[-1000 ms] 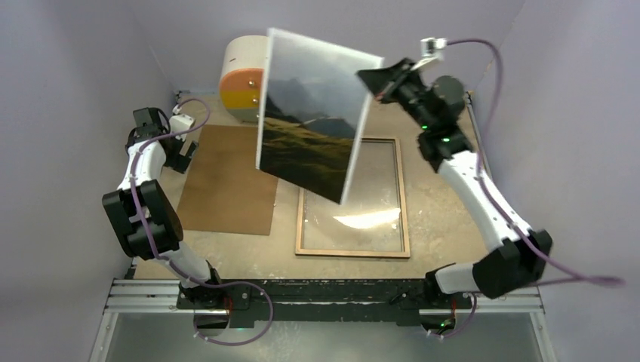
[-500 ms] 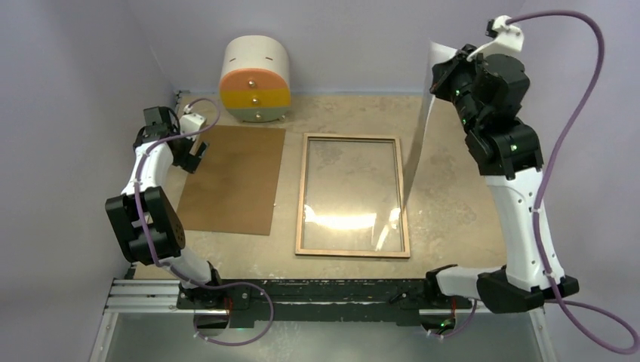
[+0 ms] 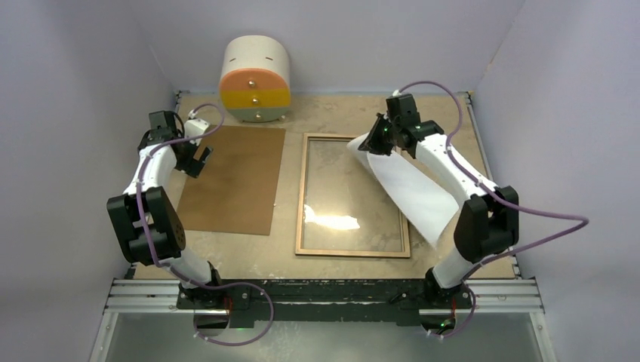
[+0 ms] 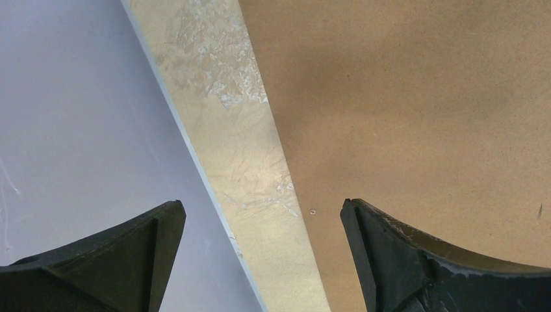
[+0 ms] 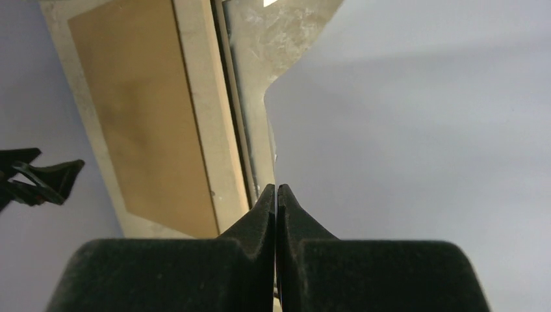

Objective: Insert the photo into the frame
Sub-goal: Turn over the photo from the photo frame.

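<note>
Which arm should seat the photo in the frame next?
Right: the right end effector is shut on the photo, partly over the right side of the frame. The left end effector hangs open at the backing board edge.

There are two robot arms, the left arm [image 3: 145, 220] and the right arm [image 3: 483, 225]. Each carries one two-finger gripper, the left gripper [image 3: 199, 156] and the right gripper [image 3: 375, 143], which makes two grippers and four fingers in all. There is one table [image 3: 332, 113], one photo [image 3: 411, 188], one frame [image 3: 351, 251] with one glass pane, one brown board [image 3: 234, 181], and one round drawer unit [image 3: 254, 79] showing three coloured bands: one orange, one yellow, one green
</note>
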`<state>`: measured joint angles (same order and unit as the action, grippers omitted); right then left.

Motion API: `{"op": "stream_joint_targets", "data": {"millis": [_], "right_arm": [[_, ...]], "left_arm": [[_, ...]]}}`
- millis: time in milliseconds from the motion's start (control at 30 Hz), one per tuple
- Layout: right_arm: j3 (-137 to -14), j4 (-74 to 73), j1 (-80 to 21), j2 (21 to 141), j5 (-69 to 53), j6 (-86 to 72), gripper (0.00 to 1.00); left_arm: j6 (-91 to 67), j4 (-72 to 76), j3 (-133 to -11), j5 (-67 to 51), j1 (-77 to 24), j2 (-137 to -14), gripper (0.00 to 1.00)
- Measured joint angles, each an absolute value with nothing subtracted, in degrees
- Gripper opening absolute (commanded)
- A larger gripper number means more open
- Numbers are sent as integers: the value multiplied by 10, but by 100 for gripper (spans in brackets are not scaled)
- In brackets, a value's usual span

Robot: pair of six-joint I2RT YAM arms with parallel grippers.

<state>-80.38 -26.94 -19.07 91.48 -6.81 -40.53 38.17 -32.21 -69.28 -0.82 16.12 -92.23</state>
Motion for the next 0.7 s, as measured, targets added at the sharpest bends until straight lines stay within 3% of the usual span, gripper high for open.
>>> {"op": "stream_joint_targets", "data": {"millis": [267,700], "right_arm": [[-788,-174,-200,938,-76,-550,0],[-780,-126,-281,956,113,-725,0]], "left_arm": [[386,-314,-676,-4,160,-915,100],[386,-308,-676,-2,159,-915,100]]}}
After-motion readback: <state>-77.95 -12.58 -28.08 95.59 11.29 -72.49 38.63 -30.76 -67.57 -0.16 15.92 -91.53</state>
